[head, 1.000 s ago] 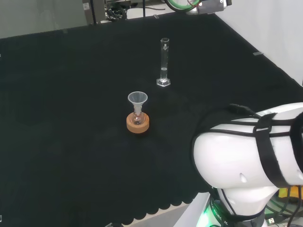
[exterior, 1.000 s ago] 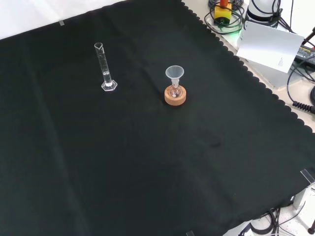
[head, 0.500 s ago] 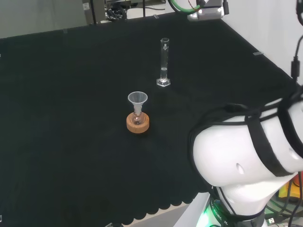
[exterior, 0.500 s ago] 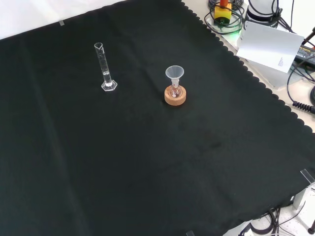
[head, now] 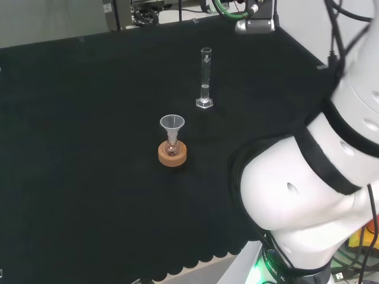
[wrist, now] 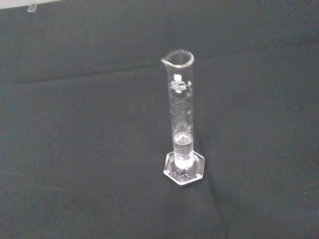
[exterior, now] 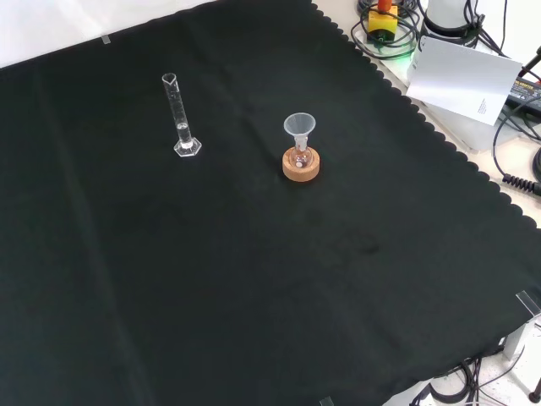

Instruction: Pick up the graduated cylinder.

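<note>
A clear glass graduated cylinder (head: 205,80) stands upright on its hexagonal foot on the black cloth, towards the far side in the head view. The front view has the cylinder (exterior: 179,117) at the upper left. Seen from the wrist, the cylinder (wrist: 181,124) stands alone and untouched, with a spout at its rim and fine marks down its side. In the head view the arm's white links rise at the right, well short of the cylinder.
A small clear flask with a funnel (head: 172,131) in its neck sits on a cork ring (head: 172,154), nearer than the cylinder in the head view. In the front view the funnel and flask (exterior: 299,142) stand right of the cylinder. The scalloped cloth edge (exterior: 439,144) runs along the right.
The arm's white links have swung upward and to the left in the head view. The cylinder and the flask stand where they were.
</note>
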Robot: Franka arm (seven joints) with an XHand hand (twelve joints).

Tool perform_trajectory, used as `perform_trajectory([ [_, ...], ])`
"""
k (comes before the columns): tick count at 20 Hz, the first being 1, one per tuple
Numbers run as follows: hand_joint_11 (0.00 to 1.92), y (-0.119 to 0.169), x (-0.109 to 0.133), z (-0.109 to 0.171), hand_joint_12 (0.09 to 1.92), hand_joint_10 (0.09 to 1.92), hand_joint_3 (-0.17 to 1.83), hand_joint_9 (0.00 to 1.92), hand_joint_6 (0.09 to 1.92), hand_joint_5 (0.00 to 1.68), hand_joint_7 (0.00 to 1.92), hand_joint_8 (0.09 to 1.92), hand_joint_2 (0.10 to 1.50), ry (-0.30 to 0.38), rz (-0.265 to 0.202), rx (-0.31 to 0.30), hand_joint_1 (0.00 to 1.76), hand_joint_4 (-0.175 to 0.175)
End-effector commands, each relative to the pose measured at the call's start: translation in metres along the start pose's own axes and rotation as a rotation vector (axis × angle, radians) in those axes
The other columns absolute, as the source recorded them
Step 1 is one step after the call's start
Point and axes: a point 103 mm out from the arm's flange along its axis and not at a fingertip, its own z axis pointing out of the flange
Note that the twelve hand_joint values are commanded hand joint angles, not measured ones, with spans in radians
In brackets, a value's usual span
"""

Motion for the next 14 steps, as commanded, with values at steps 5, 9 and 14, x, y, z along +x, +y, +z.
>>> perform_trajectory([
  [5, 0.11, 0.114, -0.048, 0.055, 1.37, 0.59, -0.02, 0.22, 0.09, 0.22, 0.04, 0.55, 1.32, 0.115, -0.045, -0.046, 0.20, -0.025],
  [9, 0.12, 0.129, -0.048, 0.074, 1.37, 0.64, -0.05, 0.21, 0.09, 0.22, 0.05, 0.57, 1.28, 0.133, -0.078, -0.041, 0.26, -0.024],
  [14, 0.12, 0.136, -0.047, 0.092, 1.37, 0.65, -0.07, 0.23, 0.09, 0.22, 0.06, 0.58, 1.24, 0.148, -0.100, -0.035, 0.33, -0.025],
])
